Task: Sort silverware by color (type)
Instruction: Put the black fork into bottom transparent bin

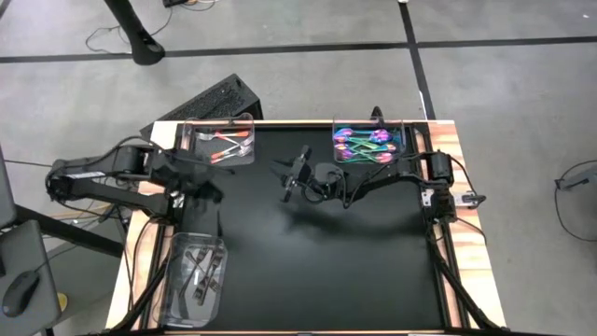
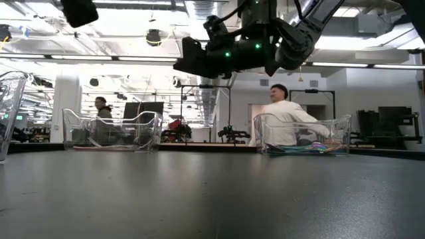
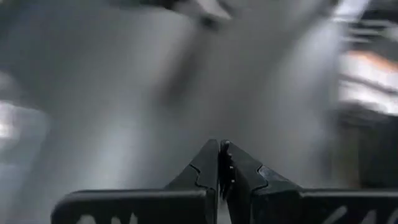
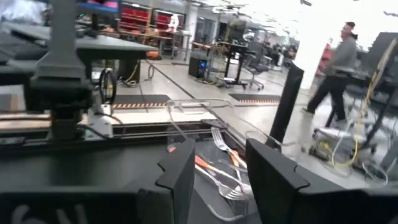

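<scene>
Silverware lies sorted in three clear trays. Coppery forks and spoons (image 1: pixel 227 145) fill the far-left tray, iridescent pieces (image 1: pixel 366 145) the far-right tray, and dark pieces (image 1: pixel 198 271) the near-left tray. My left gripper (image 1: pixel 213 187) hovers over the table's left side between the coppery and dark trays. Its fingers are shut (image 3: pixel 221 163) with nothing between them. My right gripper (image 1: pixel 287 179) is raised over the table's middle, open and empty (image 4: pixel 221 180), and points toward the coppery forks (image 4: pixel 221 158).
The black table top (image 1: pixel 326 261) spreads between the trays. The low view shows the coppery tray (image 2: pixel 113 129), the iridescent tray (image 2: pixel 302 136) and my right arm (image 2: pixel 232 50) high above the surface. People stand in the room beyond (image 2: pixel 285 113). A black speckled box stands past the far edge.
</scene>
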